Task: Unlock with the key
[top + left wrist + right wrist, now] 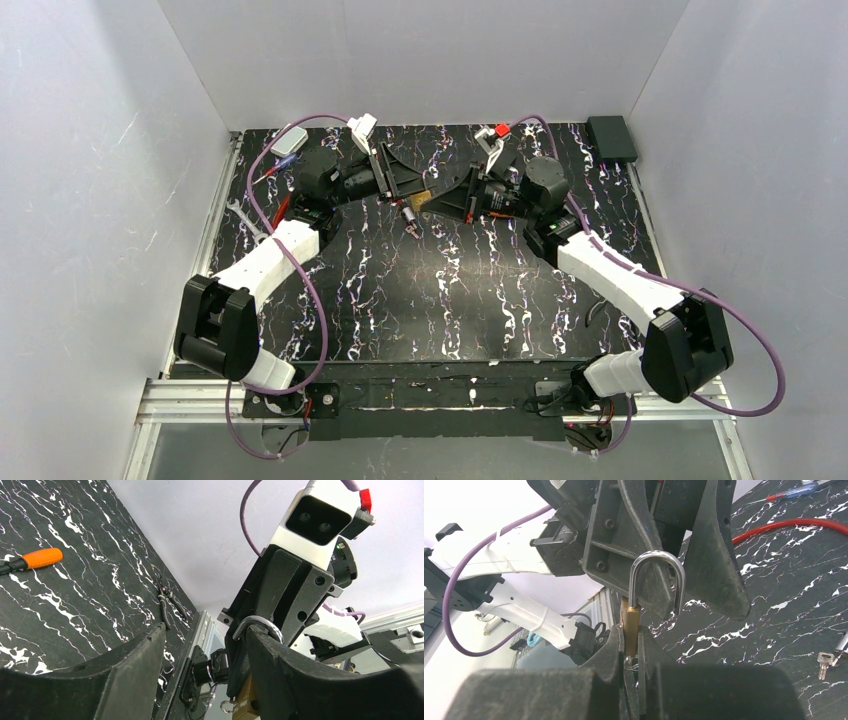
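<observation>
The right hand (631, 636) is pressed together on the brass body of a small padlock (631, 622), holding it upright with its steel shackle (659, 575) sticking out past the fingertips. The left hand (205, 630) faces it with its fingers spread. The shackle sits at the inner edge of one of those fingers; whether they touch, I cannot tell.

The key (822, 659) is in neither hand. It lies flat on the black marbled worktop (450, 310), beside a small silvery cylinder (842, 644), off to one side of the right hand. From above, the key (413, 231) lies just on the near side of where the two hands meet.
</observation>
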Action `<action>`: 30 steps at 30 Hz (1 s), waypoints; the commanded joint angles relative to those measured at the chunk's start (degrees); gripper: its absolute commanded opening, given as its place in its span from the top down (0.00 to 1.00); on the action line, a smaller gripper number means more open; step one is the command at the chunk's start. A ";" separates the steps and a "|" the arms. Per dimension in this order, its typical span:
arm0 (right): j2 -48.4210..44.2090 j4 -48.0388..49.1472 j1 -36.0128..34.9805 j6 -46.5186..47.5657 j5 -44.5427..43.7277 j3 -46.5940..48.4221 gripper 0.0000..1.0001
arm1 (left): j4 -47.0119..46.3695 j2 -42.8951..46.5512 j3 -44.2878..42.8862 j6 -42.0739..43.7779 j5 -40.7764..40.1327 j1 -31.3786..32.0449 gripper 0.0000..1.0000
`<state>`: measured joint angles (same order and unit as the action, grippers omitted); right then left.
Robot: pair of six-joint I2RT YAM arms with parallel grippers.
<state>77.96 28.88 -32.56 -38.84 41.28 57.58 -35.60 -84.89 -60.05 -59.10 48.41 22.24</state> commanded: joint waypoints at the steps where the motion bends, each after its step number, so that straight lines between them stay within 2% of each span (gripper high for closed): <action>1: -1.79 1.86 2.18 -0.62 -4.02 2.06 0.99 | -1.22 1.29 -2.63 0.55 2.86 0.76 0.40; 15: -5.44 -0.75 9.91 -2.37 -4.77 0.23 0.99 | 0.49 0.83 -2.77 1.42 2.37 0.71 0.41; 24: -8.61 -13.11 12.53 4.14 -9.50 -7.08 0.99 | 5.47 3.03 -1.84 6.36 -1.36 -0.08 0.36; 26: -9.11 -14.16 12.60 4.55 -10.48 -9.96 0.99 | 7.17 3.56 -1.52 7.30 -3.04 -0.55 0.27; 27: -9.45 -14.36 12.61 4.75 -10.99 -11.41 0.99 | 7.95 3.85 -1.36 7.80 -3.92 -0.71 0.19; 28: -9.73 -14.47 12.61 4.88 -11.55 -12.91 0.99 | 8.71 4.23 -1.14 8.37 -4.83 -0.84 0.07; 29: -9.95 -14.54 12.61 4.83 -12.17 -14.37 0.99 | 9.49 4.66 -1.01 9.09 -5.61 -0.88 0.02; 30: -9.98 -14.53 12.61 4.74 -12.55 -15.78 0.99 | 10.35 4.99 -1.02 9.79 -6.35 -0.90 0.02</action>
<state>69.89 15.67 -20.25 -35.71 31.78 45.76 -28.76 -84.20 -61.23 -53.36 45.65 21.97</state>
